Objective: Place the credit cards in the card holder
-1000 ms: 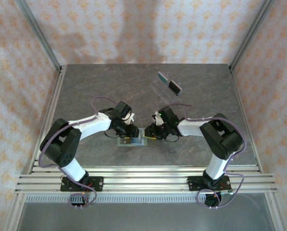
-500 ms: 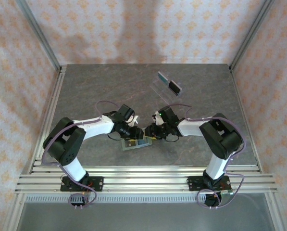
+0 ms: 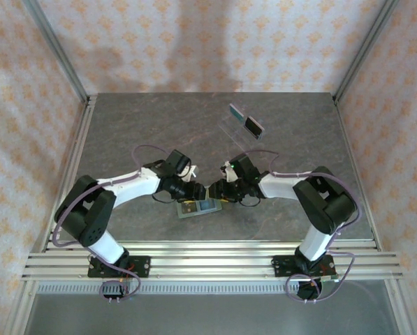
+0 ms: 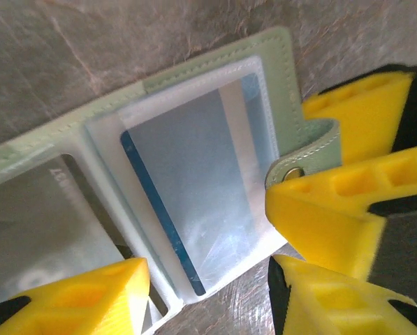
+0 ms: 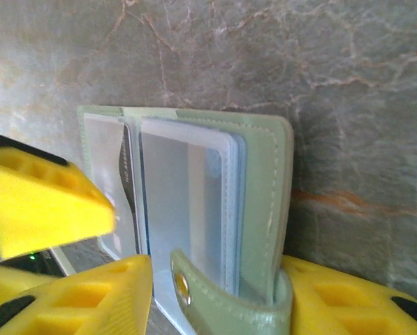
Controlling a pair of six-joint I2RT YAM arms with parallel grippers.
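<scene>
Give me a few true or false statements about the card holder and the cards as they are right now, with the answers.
1. The card holder lies open on the table. True.
2. A blue-edged card sits in one of its clear pockets. True.
3. The clear stand touches the card holder. False: it stands apart, toward the table's far side.
4. The clear stand is empty. False: a dark card rests on it.

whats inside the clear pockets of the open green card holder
In the sage-green folding card holder, clear sleeves hold a blue-edged plastic card and a dark card with pale print. Yellow fingers cover their lower corners.
</scene>
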